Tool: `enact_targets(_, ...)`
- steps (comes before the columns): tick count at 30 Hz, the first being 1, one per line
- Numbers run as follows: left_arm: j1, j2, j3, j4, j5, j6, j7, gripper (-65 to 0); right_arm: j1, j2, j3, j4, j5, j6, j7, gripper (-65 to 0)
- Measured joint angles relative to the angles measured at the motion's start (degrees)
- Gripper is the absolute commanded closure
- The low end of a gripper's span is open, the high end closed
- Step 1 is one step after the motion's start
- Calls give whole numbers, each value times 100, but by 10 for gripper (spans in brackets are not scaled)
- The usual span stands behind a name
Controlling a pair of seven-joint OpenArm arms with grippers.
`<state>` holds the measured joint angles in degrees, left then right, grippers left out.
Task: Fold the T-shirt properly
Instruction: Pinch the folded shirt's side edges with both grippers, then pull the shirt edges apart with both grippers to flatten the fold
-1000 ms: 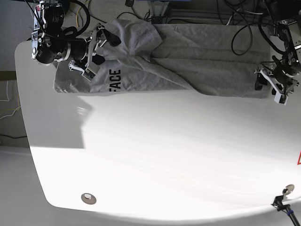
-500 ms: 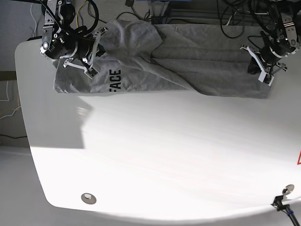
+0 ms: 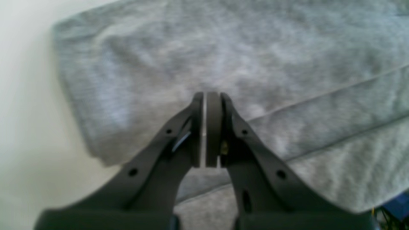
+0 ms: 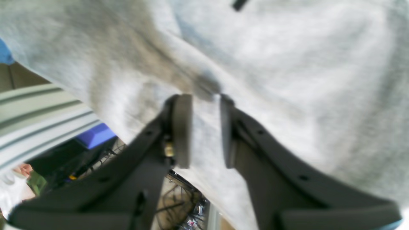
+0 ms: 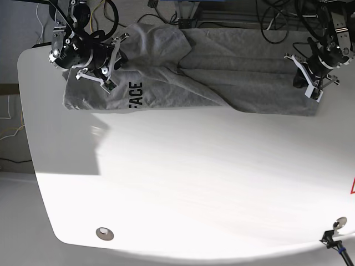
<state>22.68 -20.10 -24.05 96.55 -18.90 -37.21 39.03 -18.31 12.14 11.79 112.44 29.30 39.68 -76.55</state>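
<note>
Big wrinkled heather-grey cotton T-shirt (image 5: 222,72) spread in a long rumpled band across the far side of the white tabletop (image 5: 194,183), black block letters reading "FACE" showing near its end on the base view's left, far edge draped over the table's back.

Left gripper (image 3: 207,127) parked over the shirt's corner on the base view's right: jaws clenched completely, pads pressed flat together with just a hairline seam between them. No fabric visibly pinched in there, only grey cloth lying underneath and the pale tabletop off to one side.

Right gripper (image 4: 204,127) at the bunched-up end on the base view's left: jaws only partly apart, a ridge of grey fabric sitting in the gap between the two pads. Blurry shot, so can't tell whether that's an actual pinch or just cloth behind them.
</note>
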Motion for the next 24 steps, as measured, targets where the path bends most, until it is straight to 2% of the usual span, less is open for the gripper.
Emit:
enact_targets(6,-79,37,13,-17,-4,-17,0,-223,61,-20,0,-2,4,0,22,-165)
enact_targets(9,-101,17,105,-299,17,15,-17,-280,44,-22,-17,-33,-4,2,168,-165)
enact_targets(14,-452,-4,192,-868,2,-17,-136,-287,201,57,2,-896,136,31,627,-165)
enact_targets(17,-750,0,271,-1126,251,-37,-258,-288,601,153,-17,-1425,374,107,717,-165)
enact_targets(21,-1235,39,280,-1480,428,-83,-258,-288,1115,245,-28,-1965,400,109,911,-165)
enact_targets(24,-1576,55,297,-1705,599,-90,-234,-288,1458,332,-22,-2520,415,136,1355,-165)
